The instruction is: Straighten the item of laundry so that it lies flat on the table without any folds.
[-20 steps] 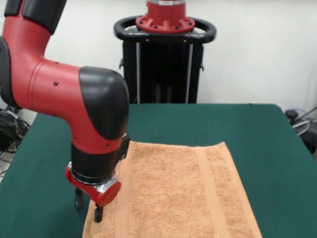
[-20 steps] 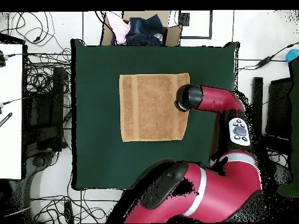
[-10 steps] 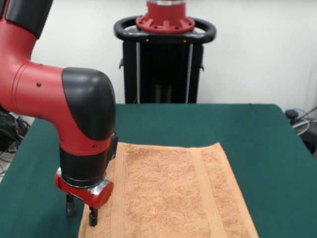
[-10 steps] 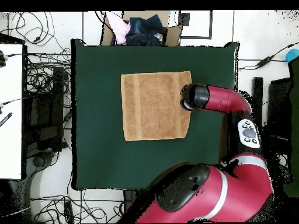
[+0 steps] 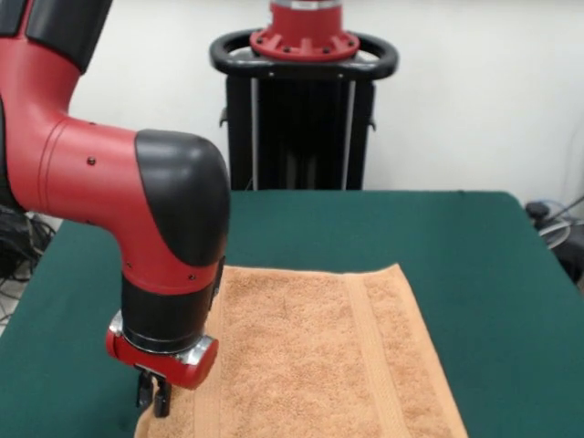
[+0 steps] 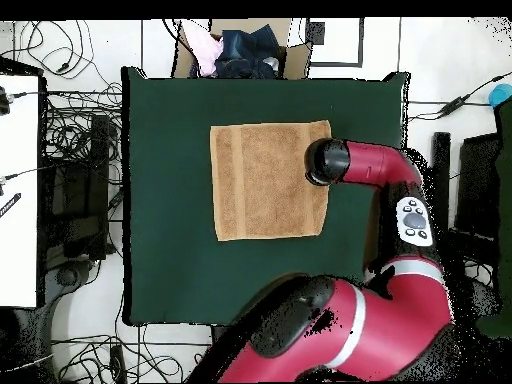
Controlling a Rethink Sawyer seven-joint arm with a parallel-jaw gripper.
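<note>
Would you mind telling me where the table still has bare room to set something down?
In the overhead view, the table is bare in a wide strip left of the towel and a broad band below it. The narrow strip above the towel is tighter. Crowded: the towel's right edge, where the arm and claw sit.

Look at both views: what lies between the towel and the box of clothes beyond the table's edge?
Only bare green table separates the towel from the box of clothes, as the overhead view shows.

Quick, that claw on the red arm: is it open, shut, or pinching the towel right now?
Gripper: fingers closed together at the edge of the orange-tan towel; they appear to pinch it, though the contact itself is hard to see.
</note>
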